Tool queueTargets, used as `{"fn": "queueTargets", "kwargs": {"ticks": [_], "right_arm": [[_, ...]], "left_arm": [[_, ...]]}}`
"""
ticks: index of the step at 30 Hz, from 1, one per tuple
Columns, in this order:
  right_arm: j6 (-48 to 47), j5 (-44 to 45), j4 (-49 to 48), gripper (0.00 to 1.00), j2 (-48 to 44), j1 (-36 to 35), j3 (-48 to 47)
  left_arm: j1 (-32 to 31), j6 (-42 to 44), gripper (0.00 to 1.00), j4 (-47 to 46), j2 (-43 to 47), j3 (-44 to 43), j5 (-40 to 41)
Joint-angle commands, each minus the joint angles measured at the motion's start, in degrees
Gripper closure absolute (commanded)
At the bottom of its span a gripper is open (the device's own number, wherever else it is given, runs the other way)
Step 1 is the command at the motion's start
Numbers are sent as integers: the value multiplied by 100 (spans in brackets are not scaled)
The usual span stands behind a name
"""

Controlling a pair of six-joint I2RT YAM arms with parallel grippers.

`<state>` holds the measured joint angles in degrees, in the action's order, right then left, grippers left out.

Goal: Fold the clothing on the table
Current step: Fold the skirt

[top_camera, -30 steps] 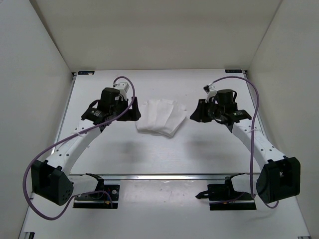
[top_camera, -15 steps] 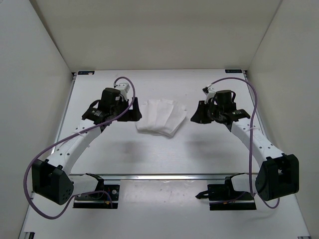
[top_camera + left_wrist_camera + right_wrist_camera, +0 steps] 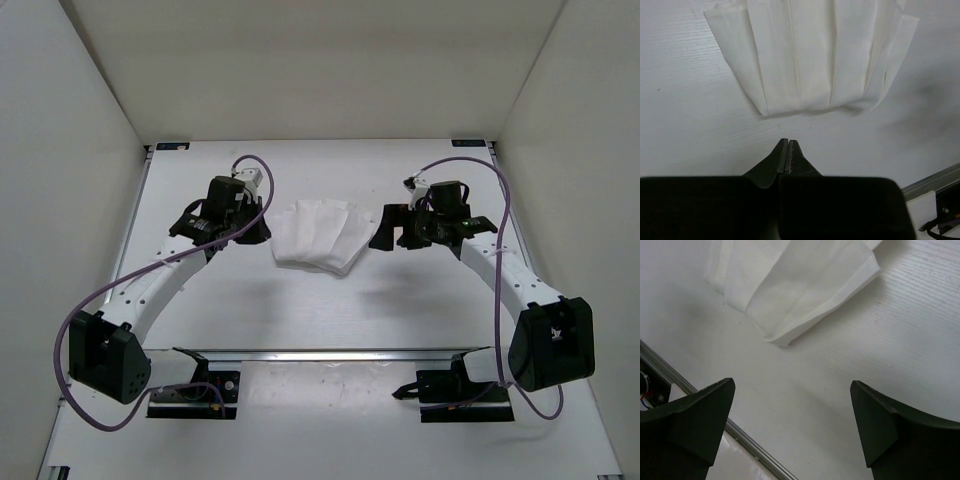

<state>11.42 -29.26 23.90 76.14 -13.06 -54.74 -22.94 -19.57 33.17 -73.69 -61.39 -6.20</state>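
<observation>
The pleated white skirt (image 3: 320, 235) lies folded on the table (image 3: 300, 310) between the two grippers. The left gripper (image 3: 788, 145), just left of it, is clenched on nothing; the right gripper (image 3: 792, 385), just right, stands released, jaws wide

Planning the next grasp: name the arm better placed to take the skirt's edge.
Right. The right hand is open, facing the skirt at its near corner. The left hand is shut on nothing and would have to open first.
</observation>
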Motion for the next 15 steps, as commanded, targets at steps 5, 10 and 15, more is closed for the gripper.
{"fn": "queueTargets", "kwargs": {"ticks": [5, 10, 15], "right_arm": [[-80, -2, -97, 100, -47, 57, -264], [-34, -185, 290, 3, 243, 242, -415], [-122, -36, 239, 1, 95, 111, -459]], "left_arm": [[26, -38, 2, -38, 74, -93, 40], [140, -3, 1, 23, -74, -93, 22], [53, 68, 1, 742, -610, -584, 373]]}}
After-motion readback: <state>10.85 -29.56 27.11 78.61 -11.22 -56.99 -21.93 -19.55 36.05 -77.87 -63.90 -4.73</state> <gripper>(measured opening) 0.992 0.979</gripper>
